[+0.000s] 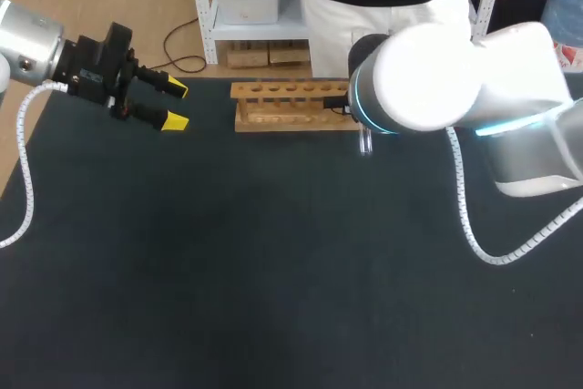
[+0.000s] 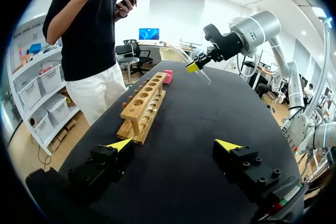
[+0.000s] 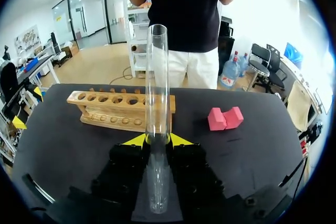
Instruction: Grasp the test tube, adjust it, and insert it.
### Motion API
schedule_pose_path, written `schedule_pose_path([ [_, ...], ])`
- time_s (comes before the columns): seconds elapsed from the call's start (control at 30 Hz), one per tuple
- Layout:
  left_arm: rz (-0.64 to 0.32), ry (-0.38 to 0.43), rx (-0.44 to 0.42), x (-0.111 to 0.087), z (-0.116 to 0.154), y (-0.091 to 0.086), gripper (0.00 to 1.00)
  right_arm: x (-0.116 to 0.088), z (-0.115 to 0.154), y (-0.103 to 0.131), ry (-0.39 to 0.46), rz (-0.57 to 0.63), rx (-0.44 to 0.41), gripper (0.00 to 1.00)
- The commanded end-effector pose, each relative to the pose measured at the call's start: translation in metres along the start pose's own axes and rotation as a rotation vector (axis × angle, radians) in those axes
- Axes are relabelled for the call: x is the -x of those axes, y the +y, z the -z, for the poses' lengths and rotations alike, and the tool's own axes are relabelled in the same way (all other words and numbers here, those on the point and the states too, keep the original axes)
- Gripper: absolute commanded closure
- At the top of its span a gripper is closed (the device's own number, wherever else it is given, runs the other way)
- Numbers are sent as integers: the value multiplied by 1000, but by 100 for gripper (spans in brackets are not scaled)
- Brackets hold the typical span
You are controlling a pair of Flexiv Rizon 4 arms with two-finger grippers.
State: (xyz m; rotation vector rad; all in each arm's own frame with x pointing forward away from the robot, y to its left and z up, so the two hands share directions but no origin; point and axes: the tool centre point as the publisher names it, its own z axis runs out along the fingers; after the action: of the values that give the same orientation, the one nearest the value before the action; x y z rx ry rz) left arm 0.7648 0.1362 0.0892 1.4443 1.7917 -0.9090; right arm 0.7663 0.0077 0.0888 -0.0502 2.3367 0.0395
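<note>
A clear glass test tube (image 3: 157, 77) is tilted between the yellow tips of my right gripper (image 3: 158, 140), which is shut on its lower part. A wooden rack (image 3: 121, 109) with a row of holes lies ahead of it, slightly to one side. In the head view the rack (image 1: 291, 107) sits at the table's far edge. My right arm (image 1: 437, 79) covers the rack's right end, and only a bit of the tube (image 1: 366, 141) shows below it. My left gripper (image 1: 168, 105) hovers open and empty left of the rack. Its wrist view shows the rack (image 2: 144, 106) and the tilted tube (image 2: 202, 75).
A pink notched block (image 3: 226, 118) lies on the dark table (image 1: 273, 271) beside the rack's right end, also seen beyond the rack (image 2: 168, 76) from the left wrist. A person stands just behind the table's far edge, not touching it.
</note>
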Motion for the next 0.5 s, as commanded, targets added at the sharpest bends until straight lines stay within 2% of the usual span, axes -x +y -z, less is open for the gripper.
schedule_pose_path([
  [0.03,-2,-1,-2,-1,0,1,0,-4,8,-4,-52,-1,4,100],
  [0.5,-2,-1,-2,-1,0,1,0,-4,11,-4,-53,-6,8,100],
])
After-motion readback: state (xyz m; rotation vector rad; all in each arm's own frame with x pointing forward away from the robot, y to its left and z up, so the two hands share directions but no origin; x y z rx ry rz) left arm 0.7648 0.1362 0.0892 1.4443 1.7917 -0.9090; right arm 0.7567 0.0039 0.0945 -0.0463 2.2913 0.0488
